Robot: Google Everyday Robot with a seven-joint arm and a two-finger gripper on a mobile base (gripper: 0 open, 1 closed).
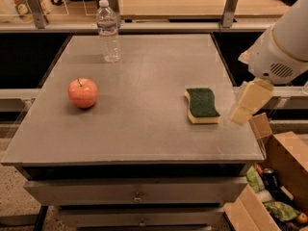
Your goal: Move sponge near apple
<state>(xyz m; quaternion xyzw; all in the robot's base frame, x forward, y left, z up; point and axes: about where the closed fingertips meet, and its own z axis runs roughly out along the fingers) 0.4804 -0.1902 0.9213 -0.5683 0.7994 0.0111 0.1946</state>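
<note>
On your grey table [144,138] sit three things: one sponge [202,105] near the right edge, green side up; one apple [83,93] well apart on the left; and one water bottle [109,31] upright at the back. Your gripper [248,102] hangs just right of the sponge, at the table's right edge — open or closed, you cannot tell.

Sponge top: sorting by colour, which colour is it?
Dark green, in the camera view; gripper hovers beside the sponge.
</note>
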